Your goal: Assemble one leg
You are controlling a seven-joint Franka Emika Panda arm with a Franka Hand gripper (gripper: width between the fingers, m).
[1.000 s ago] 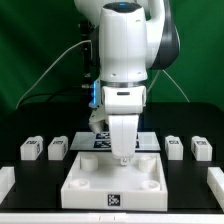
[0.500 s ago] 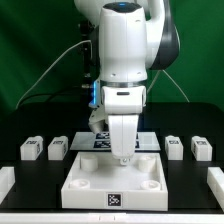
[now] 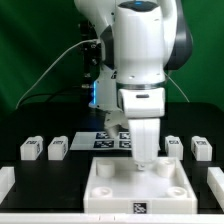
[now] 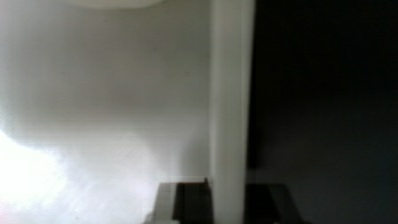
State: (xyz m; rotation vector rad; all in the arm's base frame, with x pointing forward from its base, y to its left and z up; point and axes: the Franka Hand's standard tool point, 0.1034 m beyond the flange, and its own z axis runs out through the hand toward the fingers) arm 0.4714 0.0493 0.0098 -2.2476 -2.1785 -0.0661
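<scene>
A white Panda arm (image 3: pixel 140 70) fills the middle of the exterior view, reaching straight down over a black desk (image 3: pixel 40 172) before a green backdrop. Nearest the camera sits the tray (image 3: pixel 105 200), a wide white square part with a raised rim, round recesses in its corners and a small tag on its front wall. Behind it, partly hidden by the arm, lies the flat marker board (image 3: pixel 108 139) with its black-and-white tags. The hand (image 3: pixel 147 162) comes down on the tray's far rim, near the middle of that edge. In the blurred wrist view the hand (image 4: pixel 228 202) straddles that rim (image 4: pixel 228 100): a dark finger (image 4: pixel 183 202) shows on one side of the upright white wall and another on the other, so the hand is closed around the tray's rim. The rest of that view is a pale, out-of-focus surface on one side of the wall and darkness on the other. The four legs (image 3: pixel 58 148), small chunky white blocks each bearing a tag, stand untouched on the desk in a row level with the marker board. Two are on the exterior view's left, the outer leg (image 3: pixel 29 149) just beside its neighbour. The other two are on the right, one leg (image 3: pixel 173 146) close to the arm and the last leg (image 3: pixel 201 149) beyond it. All four lie apart from the tray and the hand.
</scene>
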